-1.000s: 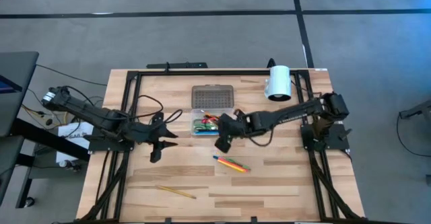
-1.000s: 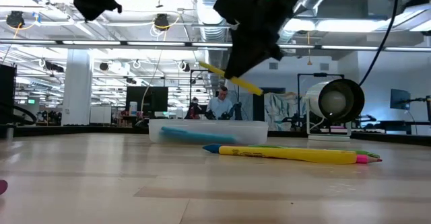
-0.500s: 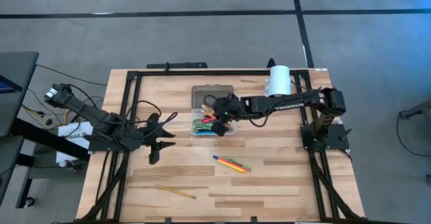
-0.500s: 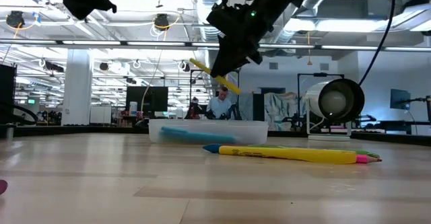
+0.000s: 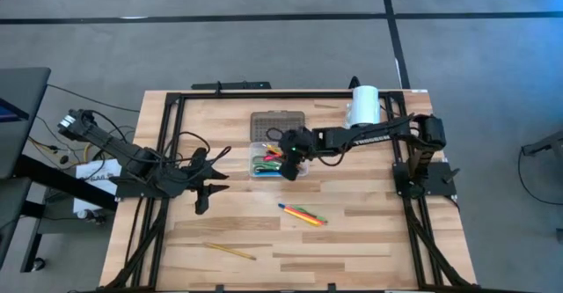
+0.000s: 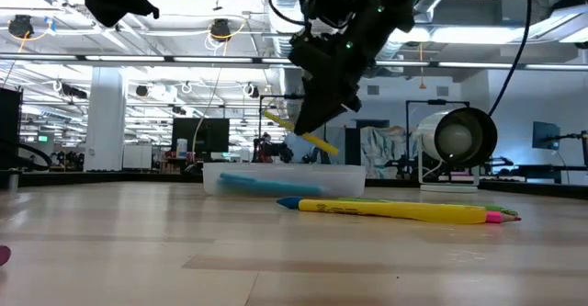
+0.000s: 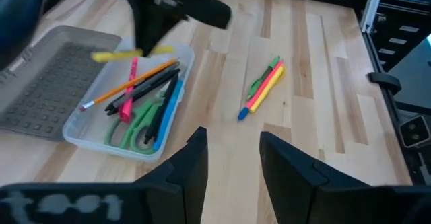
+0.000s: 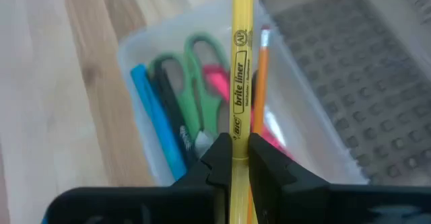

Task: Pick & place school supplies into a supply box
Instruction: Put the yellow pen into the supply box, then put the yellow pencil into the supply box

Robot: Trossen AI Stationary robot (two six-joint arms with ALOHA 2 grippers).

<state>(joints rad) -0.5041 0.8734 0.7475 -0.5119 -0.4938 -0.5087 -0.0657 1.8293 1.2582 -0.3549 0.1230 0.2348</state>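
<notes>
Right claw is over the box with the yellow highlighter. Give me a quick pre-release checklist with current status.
1. Grip: right claw shut on the yellow highlighter: ok.
2. Position: highlighter above the open supply box, not over bare table: ok.
3. Height: highlighter tilted and hanging above the box rim in the low view, not yet inside: not ok for a gentle drop.
4. Lid lies flat behind the box, out of the way: ok.
5. Room inside: green scissors, blue pen and orange pencil already in there; free slot cannot tell.
6. Left claw open, parked away from the box: ok.
</notes>
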